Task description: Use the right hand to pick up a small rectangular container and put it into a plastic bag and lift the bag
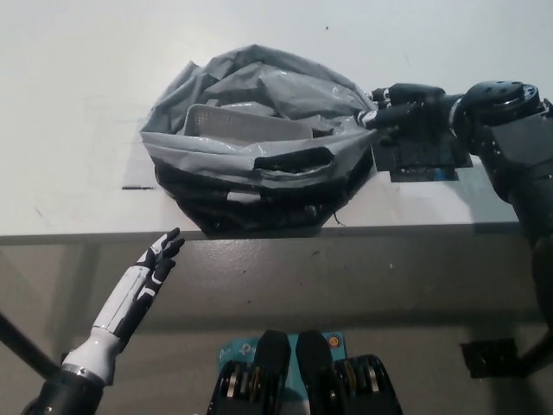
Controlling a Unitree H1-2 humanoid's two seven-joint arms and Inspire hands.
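Note:
A grey and black plastic bag [259, 164] sits on the white table [78, 112], its mouth open toward me. Inside it lies a small white rectangular container [246, 124] with perforated walls, partly hidden by the bag's folds. My black right hand [399, 105] is at the bag's right edge, its fingers closed on the grey plastic rim there. The bag's right side looks pulled up and inward. My white left hand [145, 278] rests open below the table's front edge at the lower left, away from the bag.
A dark flat patch with a blue mark [422, 157] lies on the table beneath my right wrist. The table's front edge [276, 235] runs across the middle of the picture, with floor below.

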